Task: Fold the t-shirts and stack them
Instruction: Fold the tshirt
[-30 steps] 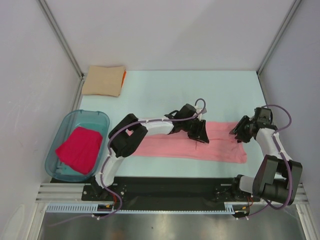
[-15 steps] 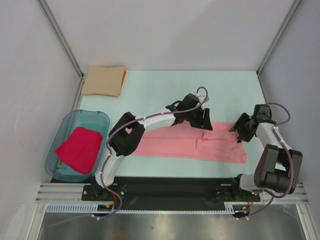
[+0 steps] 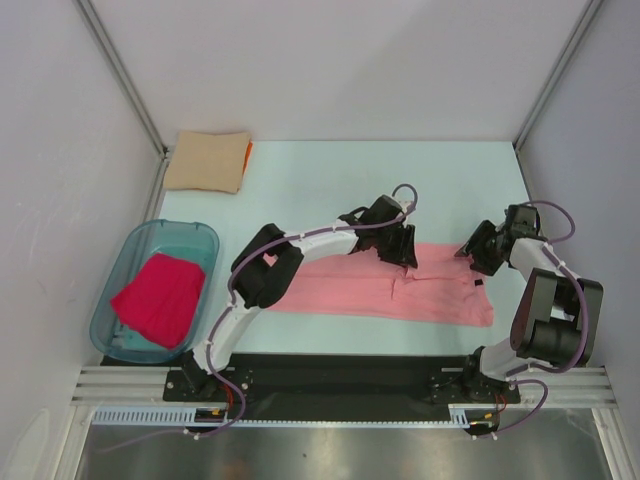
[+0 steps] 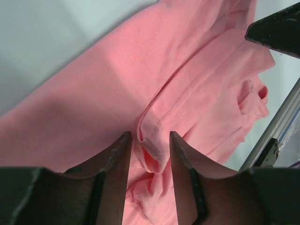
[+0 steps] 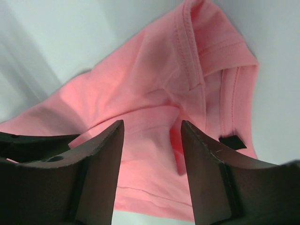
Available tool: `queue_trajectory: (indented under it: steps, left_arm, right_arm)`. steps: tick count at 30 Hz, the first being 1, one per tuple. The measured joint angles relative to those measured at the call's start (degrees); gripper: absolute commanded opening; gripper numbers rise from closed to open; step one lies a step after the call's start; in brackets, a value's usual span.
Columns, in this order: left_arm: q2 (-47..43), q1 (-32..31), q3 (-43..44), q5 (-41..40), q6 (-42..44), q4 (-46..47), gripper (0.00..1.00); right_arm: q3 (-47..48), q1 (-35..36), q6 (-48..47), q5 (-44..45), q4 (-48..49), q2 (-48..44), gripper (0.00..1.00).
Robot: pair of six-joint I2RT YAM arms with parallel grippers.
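While the salmon-pink t-shirt [image 3: 380, 290] is lying as a long, narrow band across the near part of the surface [image 3: 330, 190], both arms are reaching down onto its far edge. The left gripper [image 4: 149, 136] is standing parted, straddling a raised seam ridge near the shirt's middle without clamping it. The right gripper [image 5: 152, 124] is hanging released over the collar end, by the small dark label [image 5: 232, 141]. The lengthwise fold is looking done, so the crosswise fold is probably in hand. Next, both grippers are needing firm pinches on the cloth. The teal tub [image 3: 200, 240] on the left is holding a crimson-pink t-shirt [image 3: 160, 298]. In the far-left corner a folded tan t-shirt [image 3: 206, 160] is resting on an orange one [image 3: 247, 152].
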Motion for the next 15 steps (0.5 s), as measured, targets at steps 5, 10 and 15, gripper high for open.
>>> queue_trajectory:
  steps: [5, 10, 15]
  left_arm:
    - [0.2, 0.0, 0.1, 0.2, -0.5, 0.1, 0.28]
    - [0.2, 0.0, 0.1, 0.2, -0.5, 1.7, 0.13]
    - [-0.9, -0.1, -2.2, 0.0, -0.4, 3.3, 0.0]
  right_arm:
    - [0.1, 0.0, -0.1, -1.4, 1.2, 0.9, 0.44]
    - [0.2, 0.0, -0.4, -2.3, 1.4, 0.7, 0.13]
    - [0.1, 0.0, -0.6, -1.9, 0.3, -2.6, 0.0]
